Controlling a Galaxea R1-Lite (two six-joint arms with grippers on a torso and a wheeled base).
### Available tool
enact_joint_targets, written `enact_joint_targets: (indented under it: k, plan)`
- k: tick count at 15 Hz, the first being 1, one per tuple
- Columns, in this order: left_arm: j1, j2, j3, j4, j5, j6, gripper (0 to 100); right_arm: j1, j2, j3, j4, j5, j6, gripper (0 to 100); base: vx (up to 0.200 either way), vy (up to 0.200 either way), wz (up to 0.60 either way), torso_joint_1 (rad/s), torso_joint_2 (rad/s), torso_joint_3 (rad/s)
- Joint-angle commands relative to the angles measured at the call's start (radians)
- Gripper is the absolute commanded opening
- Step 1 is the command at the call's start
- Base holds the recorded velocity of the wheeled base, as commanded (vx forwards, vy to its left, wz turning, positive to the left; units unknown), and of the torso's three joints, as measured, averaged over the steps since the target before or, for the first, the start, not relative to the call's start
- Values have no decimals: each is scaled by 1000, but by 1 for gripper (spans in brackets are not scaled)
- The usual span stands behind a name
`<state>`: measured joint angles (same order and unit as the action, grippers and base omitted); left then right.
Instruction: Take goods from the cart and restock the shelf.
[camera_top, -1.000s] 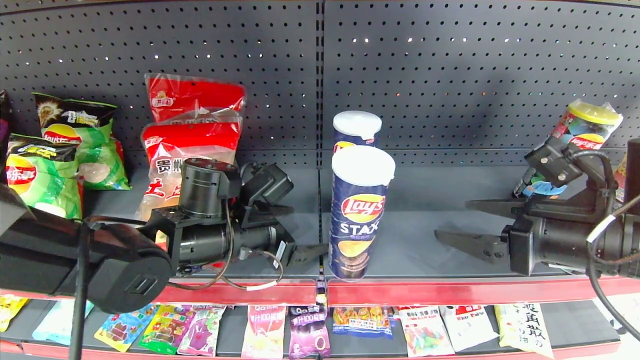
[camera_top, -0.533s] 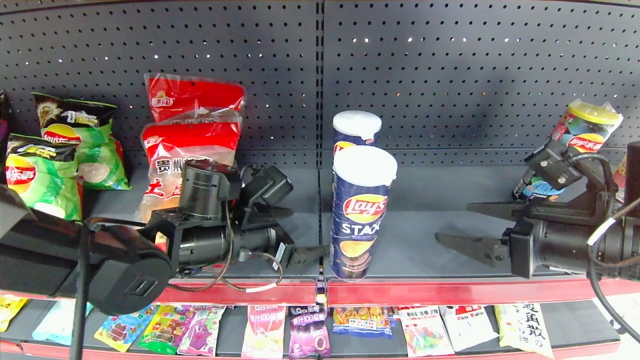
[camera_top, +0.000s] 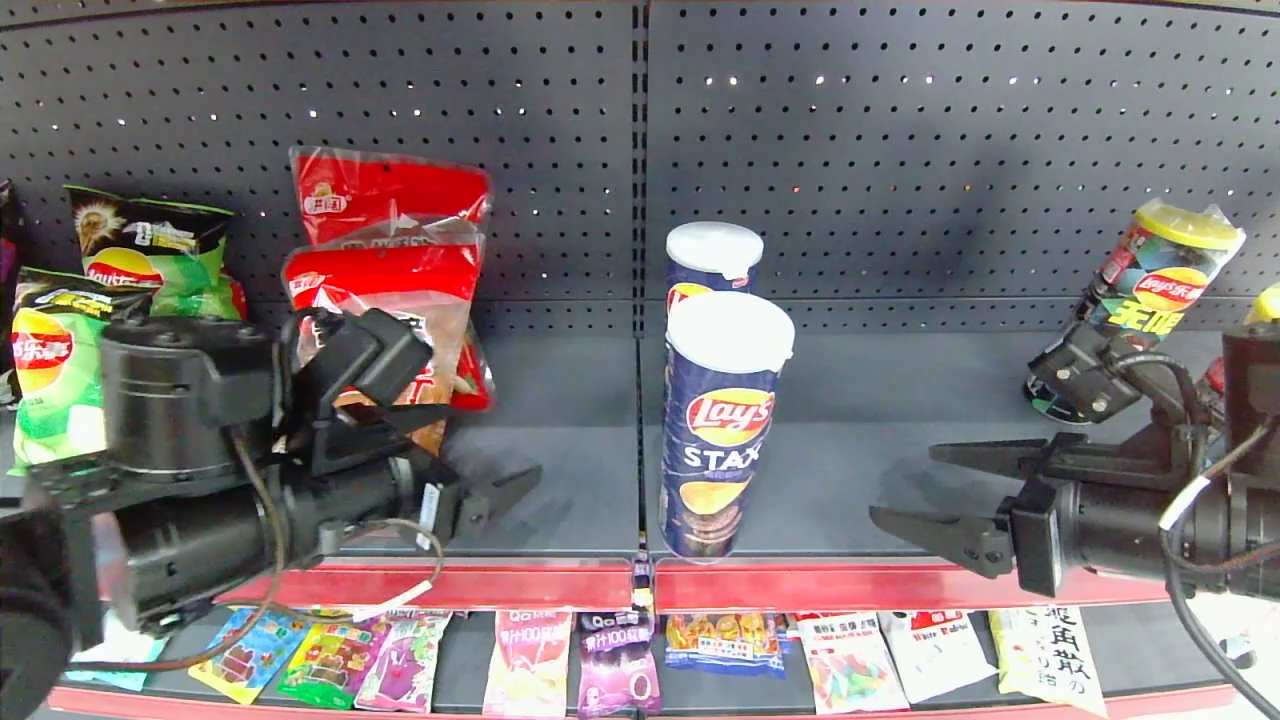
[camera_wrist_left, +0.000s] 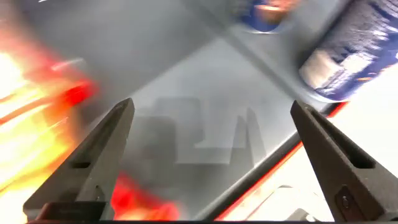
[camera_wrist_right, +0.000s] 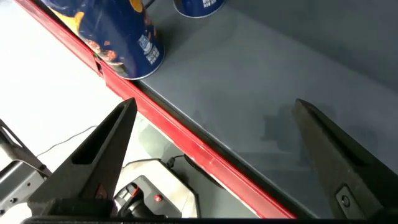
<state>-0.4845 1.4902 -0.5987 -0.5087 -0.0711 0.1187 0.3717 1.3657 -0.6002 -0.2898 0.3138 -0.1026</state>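
The gray shelf (camera_top: 850, 470) w/ a red front lip carried stock along its deck. The L gripper (camera_top: 490, 455) hung over the deck's left-center, fingers spread wide, nothing btwn them. The R gripper (camera_top: 910, 485) sat splayed and empty near the lip at right. Red snack bags (camera_top: 385, 270) leaned toward the pegboard, w/ green chip bags (camera_top: 60, 350) farther left. A blue chip can (camera_top: 722, 430) stood upright at the front edge, btwn both grippers and apart from each, w/ a second blue can (camera_top: 712, 255) right behind. A yellow-lidded can (camera_top: 1160, 270) tilted at far right.
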Motion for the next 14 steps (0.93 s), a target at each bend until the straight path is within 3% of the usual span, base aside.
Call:
enact_joint_targets:
  k: [1,2,5,8,14]
  plan:
    - [10,-199,30,84,94,-19,100,0,12,-1,0,-1,0,100,0,0,0,0,0,0]
    - [43,-272,34,153,174,-33,100,3,27,-1,0,-7,0,100,0,0,0,0,0,0]
    - [44,-335,65,162,267,-50,100,27,53,0,-2,-29,0,100,0,0,0,0,0,0]
    - [46,-358,62,161,309,-48,100,59,92,-18,-5,-38,6,100,0,0,0,0,0,0]
    - [44,-413,53,191,320,-34,100,115,190,-30,-78,-108,14,100,0,0,0,0,0,0]
